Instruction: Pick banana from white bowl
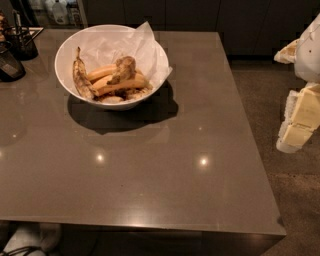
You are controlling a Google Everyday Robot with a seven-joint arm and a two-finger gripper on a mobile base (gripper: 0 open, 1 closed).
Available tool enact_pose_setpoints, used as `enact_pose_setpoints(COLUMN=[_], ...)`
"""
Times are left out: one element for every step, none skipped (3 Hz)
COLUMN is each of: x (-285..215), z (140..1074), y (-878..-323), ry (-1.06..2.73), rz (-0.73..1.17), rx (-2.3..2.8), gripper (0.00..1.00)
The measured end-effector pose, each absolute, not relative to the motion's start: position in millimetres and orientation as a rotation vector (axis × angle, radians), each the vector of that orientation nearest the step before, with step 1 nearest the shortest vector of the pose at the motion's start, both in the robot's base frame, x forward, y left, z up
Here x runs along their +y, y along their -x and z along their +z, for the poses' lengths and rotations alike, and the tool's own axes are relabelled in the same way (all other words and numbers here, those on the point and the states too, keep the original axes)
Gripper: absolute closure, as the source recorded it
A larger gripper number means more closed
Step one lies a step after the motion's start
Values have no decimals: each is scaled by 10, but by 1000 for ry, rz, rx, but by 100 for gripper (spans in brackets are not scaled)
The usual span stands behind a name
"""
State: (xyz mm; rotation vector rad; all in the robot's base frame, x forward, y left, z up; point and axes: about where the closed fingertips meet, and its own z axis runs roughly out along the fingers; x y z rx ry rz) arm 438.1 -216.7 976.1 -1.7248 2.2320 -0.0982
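The white bowl [64, 52] stands at the back left of the grey table, lined with crumpled white paper [117, 42]. The banana [124, 68], short, stubby and mottled tan-brown, lies on top of two smooth yellow-orange bananas [119, 84] in the middle of the bowl. A thin blackened banana [80, 79] leans along the bowl's left wall. My gripper [300, 120], white and cream, hangs at the right edge of the view, off the table's right side and well apart from the bowl.
Two black mesh holders [11, 64] stand at the table's far left edge. The table's [165, 165] right edge drops to a speckled floor [295, 200]. Dark cabinets run along the back. Bottles [60, 10] show at the top left.
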Motion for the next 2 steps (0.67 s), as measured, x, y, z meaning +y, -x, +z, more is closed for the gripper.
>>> enact_pose_setpoints(x=[-2167,-1970], z=[9761,9849], y=[-4381,-4667], ry=[1725,1703], rz=[-98,-55], rx=[2232,2292], gripper=[0,0])
